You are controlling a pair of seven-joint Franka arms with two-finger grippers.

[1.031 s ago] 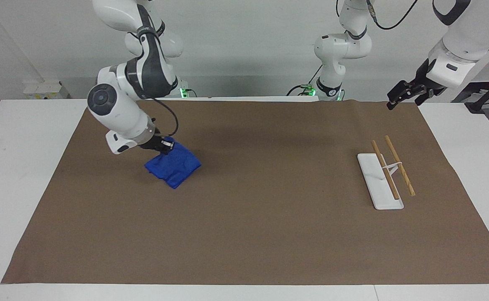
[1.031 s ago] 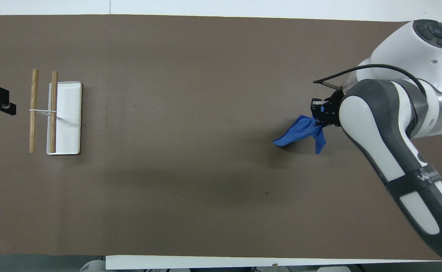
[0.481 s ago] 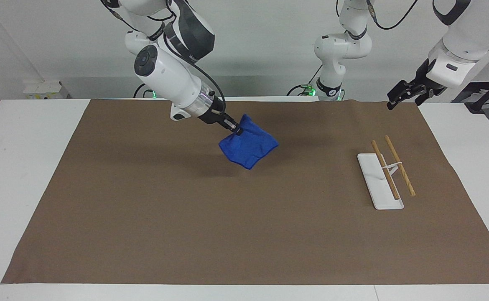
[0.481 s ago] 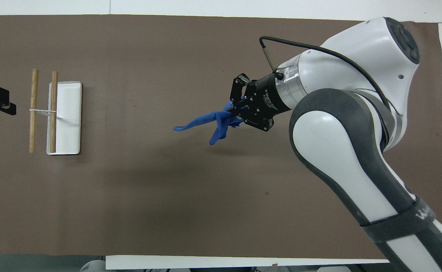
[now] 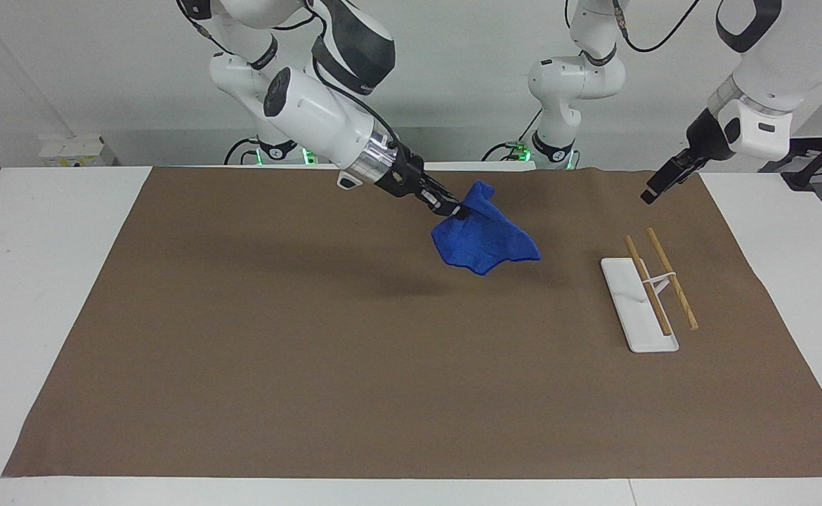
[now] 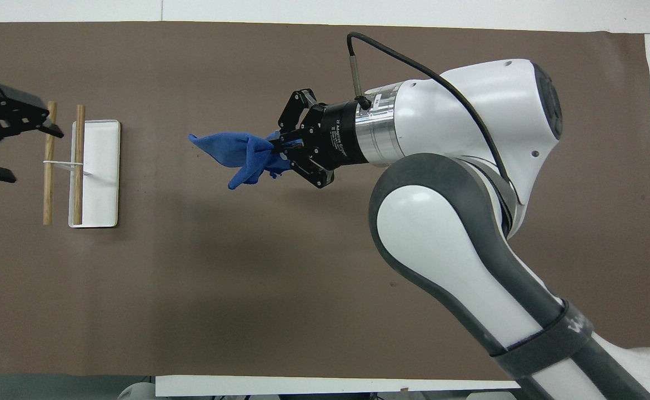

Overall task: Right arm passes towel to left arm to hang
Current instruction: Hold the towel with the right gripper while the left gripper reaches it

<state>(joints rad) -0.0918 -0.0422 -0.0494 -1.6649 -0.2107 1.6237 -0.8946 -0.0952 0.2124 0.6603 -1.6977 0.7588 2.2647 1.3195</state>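
My right gripper [image 5: 457, 210] [image 6: 276, 146] is shut on one corner of the royal-blue towel [image 5: 485, 242] [image 6: 235, 155]. The towel hangs in the air over the middle of the brown mat, clear of it. The white rack [image 5: 639, 303] [image 6: 96, 173] with two wooden rods [image 5: 672, 278] [image 6: 50, 162] stands toward the left arm's end of the table. My left gripper [image 5: 653, 190] [image 6: 3, 139] is in the air beside the rack, apart from the towel, with its fingers spread open and empty.
The brown mat [image 5: 355, 365] [image 6: 247, 266] covers most of the white table [image 5: 38, 281]. Two slimmer white arms with green-lit bases [image 5: 565, 77] stand at the robots' edge of the table.
My right arm has lifted the towel off the mat and carried it toward the rack. My left gripper has turned and moved in toward the rack.
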